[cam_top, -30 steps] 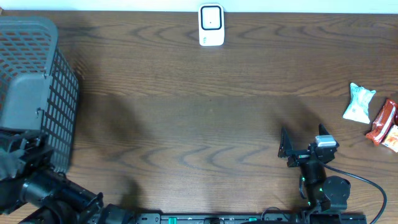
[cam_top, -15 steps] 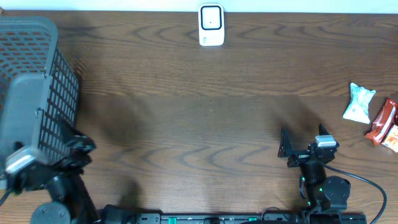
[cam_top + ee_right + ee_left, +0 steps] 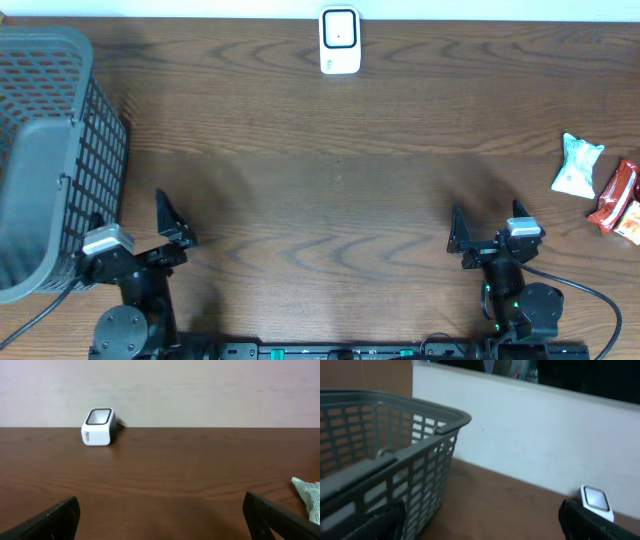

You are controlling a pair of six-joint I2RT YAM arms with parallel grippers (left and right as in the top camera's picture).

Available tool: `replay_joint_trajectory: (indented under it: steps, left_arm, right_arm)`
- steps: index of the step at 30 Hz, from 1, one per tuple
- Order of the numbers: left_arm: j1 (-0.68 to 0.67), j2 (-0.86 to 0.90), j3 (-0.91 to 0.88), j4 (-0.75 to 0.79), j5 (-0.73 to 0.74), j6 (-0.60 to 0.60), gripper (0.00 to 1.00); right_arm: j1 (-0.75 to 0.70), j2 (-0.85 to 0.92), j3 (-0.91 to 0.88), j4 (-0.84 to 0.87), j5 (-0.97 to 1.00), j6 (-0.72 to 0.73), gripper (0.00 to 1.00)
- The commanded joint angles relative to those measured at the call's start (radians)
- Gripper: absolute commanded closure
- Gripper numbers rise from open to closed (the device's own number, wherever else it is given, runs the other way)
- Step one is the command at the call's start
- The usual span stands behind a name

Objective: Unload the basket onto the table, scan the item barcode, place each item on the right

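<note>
Our right hand (image 3: 487, 215) is wide open and holds nothing. It sits low near the front edge of the desk (image 3: 330, 180), on the right side, and its two fingers point toward the far edge. Our left hand (image 3: 132, 215) is wide open too, with nothing in it. It sits near the front edge on the left, just beside the near corner of the gray basket (image 3: 40, 150).

The things to scan lie off to the right of our right hand, near the right edge of the desk. The closest one is a white and green packet (image 3: 577, 166). It lies flat. Its long side runs from far to near, leaning a bit, with a crimped end toward the far edge. Just beside it, to the right, is a red packet (image 3: 612, 195). Its long side slants, with the far end nearer the right edge. An orange packet (image 3: 630, 223) next to it is cut off by the edge of the view, so we cannot tell which way it runs.

The white scanner (image 3: 340, 40) stands at the far edge, in the middle, well apart from both hands and the packets. Its dark window faces up, and its long side runs from far to near.
</note>
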Motion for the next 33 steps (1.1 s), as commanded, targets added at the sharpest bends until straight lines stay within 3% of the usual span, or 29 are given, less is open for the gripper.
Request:
replay_joint_trajectory:
  steps: [1, 8, 13, 33]
  left_arm:
    - [0.007, -0.029, -0.085, 0.063, 0.027, -0.003, 0.02]
    - [0.007, -0.039, -0.257, 0.22, 0.028, 0.0, 0.02]
    - [0.011, -0.078, -0.327, 0.243, 0.03, 0.001, 0.02]
    - [0.018, -0.077, -0.375, 0.116, 0.064, 0.137, 0.02]
  right_arm:
    - [-0.003, -0.006, -0.002, -0.003, 0.008, 0.01, 0.01]
    - [-0.003, -0.006, -0.002, -0.003, 0.008, 0.01, 0.01]
    - [-0.003, -0.006, -0.002, -0.003, 0.008, 0.01, 0.01]
    - [-0.003, -0.006, -0.002, -0.003, 0.008, 0.01, 0.01]
